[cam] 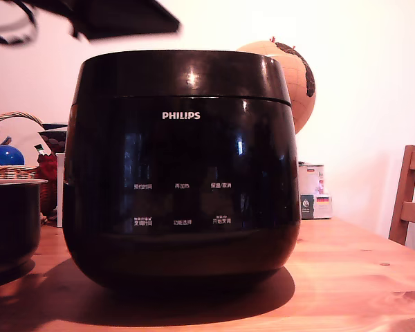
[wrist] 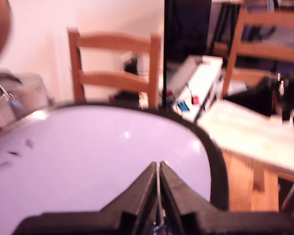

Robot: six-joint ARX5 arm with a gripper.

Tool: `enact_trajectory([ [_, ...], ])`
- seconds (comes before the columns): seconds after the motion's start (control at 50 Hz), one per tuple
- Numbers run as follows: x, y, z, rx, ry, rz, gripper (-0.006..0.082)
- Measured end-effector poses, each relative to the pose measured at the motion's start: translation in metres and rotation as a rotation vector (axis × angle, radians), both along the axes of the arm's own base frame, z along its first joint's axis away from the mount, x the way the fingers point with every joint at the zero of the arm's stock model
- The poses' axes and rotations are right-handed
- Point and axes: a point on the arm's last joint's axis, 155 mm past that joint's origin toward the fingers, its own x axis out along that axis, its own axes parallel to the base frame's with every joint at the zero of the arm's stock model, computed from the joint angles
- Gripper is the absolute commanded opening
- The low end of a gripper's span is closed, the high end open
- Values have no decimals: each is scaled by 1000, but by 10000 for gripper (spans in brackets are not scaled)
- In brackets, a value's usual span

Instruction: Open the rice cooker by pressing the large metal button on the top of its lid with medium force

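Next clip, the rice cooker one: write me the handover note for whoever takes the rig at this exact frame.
Gripper: fingers closed together, holding nothing, hovering above the lid's glossy top in the wrist view; contact cannot be confirmed.
Rice cooker: upright on the wooden table, PHILIPS logo facing the exterior camera.
Lid: shut, seam line even all round the front.
Arm: only a dark blurred part shows at the exterior view's upper left, above the cooker.
Done: approach over the lid.
Left: find the metal button, which neither view shows clearly, press it, and confirm that the lid springs open.
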Motion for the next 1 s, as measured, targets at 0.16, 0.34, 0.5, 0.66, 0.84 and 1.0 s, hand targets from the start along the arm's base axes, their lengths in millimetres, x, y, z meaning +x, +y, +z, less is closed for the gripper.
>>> enact_trajectory([
  [0.16,-1,-3,-7,28,1,11,-22],
  [0.34,6,0,-9,62,-9,52,-22],
  [0.5,8,0,-13,99,-5,57,-22],
  [0.66,8,-1,-18,133,2,53,-22],
  [0.84,8,-2,-21,170,-8,56,-22],
  [1.0,9,-1,-22,191,-16,66,-22],
])
